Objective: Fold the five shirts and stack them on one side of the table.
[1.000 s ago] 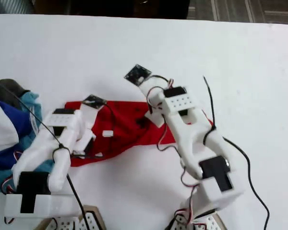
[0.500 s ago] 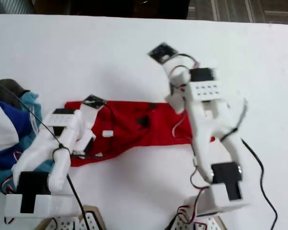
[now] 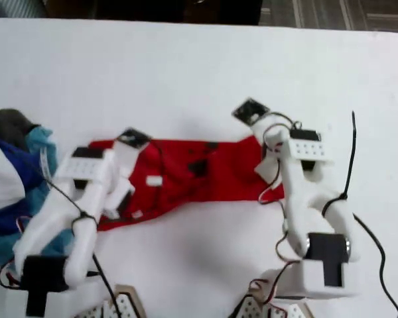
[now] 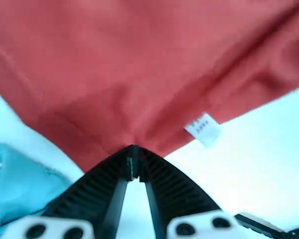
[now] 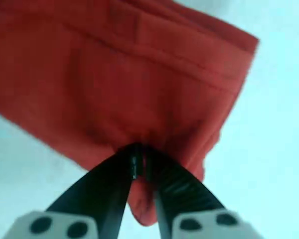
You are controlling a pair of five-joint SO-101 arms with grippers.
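Red fabric of one shirt (image 3: 199,175) lies stretched across the middle of the white table (image 3: 186,73), spanning the space between the two arms. Left gripper (image 4: 133,162): jaws closed, pinching the edge of the shirt at the end nearer the pile. A small white label (image 4: 203,128) hangs from the hem just beside the pinch point. Right gripper (image 5: 135,160): jaws closed, pinching the opposite end of the shirt, where the cloth bunches into a fold around the tips. In the high view the shirt is wrinkled along its near edge and flatter along its far edge, with dark marks (image 3: 198,165) near the centre. A loose pile of other shirts (image 3: 16,179), teal, blue, white and dark grey, lies at the table edge on the left arm's side. Whether the teal one touches the red shirt cannot be told.
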